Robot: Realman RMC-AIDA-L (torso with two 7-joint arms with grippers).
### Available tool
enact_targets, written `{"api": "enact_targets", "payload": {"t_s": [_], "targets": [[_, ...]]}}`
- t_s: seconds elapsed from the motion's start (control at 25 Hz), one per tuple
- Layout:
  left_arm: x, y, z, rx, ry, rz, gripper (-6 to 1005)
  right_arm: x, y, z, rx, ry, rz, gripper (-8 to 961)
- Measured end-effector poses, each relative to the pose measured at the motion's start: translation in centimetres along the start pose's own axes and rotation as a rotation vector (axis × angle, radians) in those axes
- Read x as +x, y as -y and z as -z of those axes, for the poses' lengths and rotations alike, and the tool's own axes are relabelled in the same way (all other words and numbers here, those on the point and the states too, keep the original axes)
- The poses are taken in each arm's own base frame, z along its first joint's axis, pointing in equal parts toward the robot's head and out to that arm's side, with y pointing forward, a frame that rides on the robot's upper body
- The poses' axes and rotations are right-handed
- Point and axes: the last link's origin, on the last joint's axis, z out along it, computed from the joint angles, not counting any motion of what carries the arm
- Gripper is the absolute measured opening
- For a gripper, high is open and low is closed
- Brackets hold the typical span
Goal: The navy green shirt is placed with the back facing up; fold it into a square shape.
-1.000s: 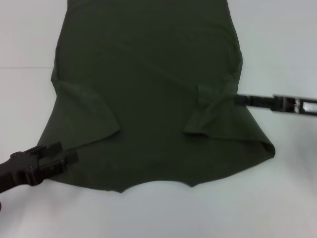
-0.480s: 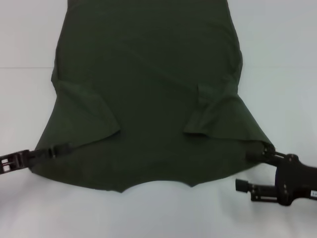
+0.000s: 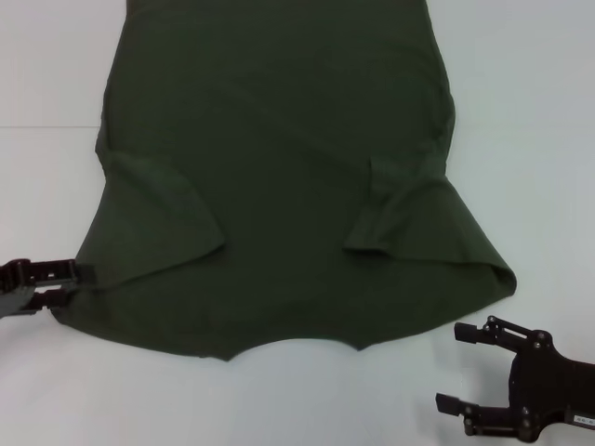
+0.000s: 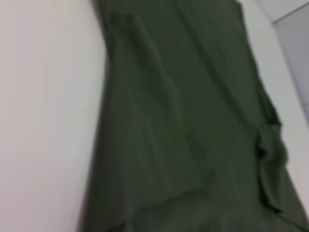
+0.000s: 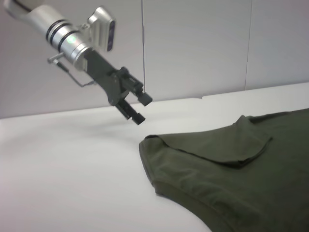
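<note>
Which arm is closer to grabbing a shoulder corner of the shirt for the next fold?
Left. The left gripper is at the shirt's near left corner edge; the right gripper, jaws open, hangs off the cloth.

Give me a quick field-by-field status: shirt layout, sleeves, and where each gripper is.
shirt: navy green shirt lies spread on the white table, collar edge toward the robot
sleeves: both folded inward onto the body of the shirt
left gripper: left gripper open, beside the near left corner of the shirt, above the table in the right wrist view
right gripper: right gripper open, off the cloth, below the near right corner in the head view
fold progress: body not yet folded into a square
</note>
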Motion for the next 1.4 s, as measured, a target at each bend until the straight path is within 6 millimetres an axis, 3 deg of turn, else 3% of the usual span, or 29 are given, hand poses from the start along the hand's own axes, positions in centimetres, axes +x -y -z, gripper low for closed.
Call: {"api": "enact_targets", "payload": {"t_s": [0.24, 0.52, 1.4], "targets": [[1.6, 0.4, -1.0, 0.130, 0.022, -0.045, 783, 0.2, 0.0, -0.3, -0.012, -0.025, 0.006, 923], [2.7, 1.2, -0.5, 0.230, 0.019, -0.081, 784, 0.1, 0.3, -0.8, -0.011, -0.028, 0.007, 922], [1.7, 1.6, -2.8, 0.251, 0.040, -0.086, 783, 0.0, 0.7, -1.2, -0.009, -0.042, 0.013, 920]]}}
